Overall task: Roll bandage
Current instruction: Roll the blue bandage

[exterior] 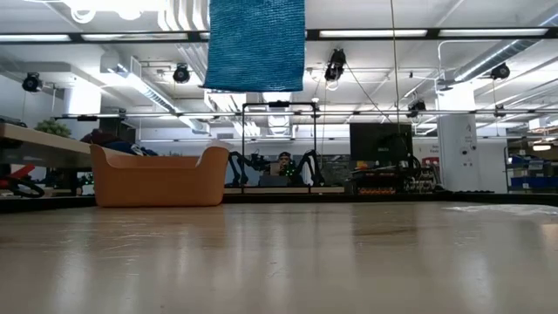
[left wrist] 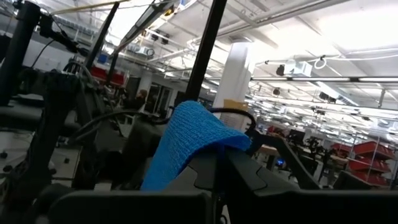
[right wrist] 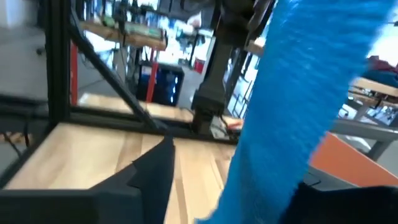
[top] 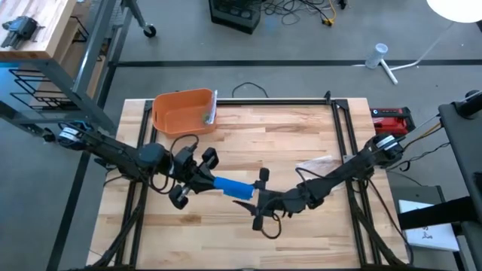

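Where the table ends, an orange bin.

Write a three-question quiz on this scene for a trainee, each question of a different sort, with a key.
1. True or false: the blue bandage lies flat on the table.
2. Multiple choice: the orange bin stands at the table's
A. far left corner
B. near right corner
C. centre
3. Fill in: the bandage is held by the left gripper but not yet by the ____ gripper.

Key
1. False: it is held up off the wood, as the low view shows it hanging from above.
2. A
3. right; the right gripper has its jaws still open.
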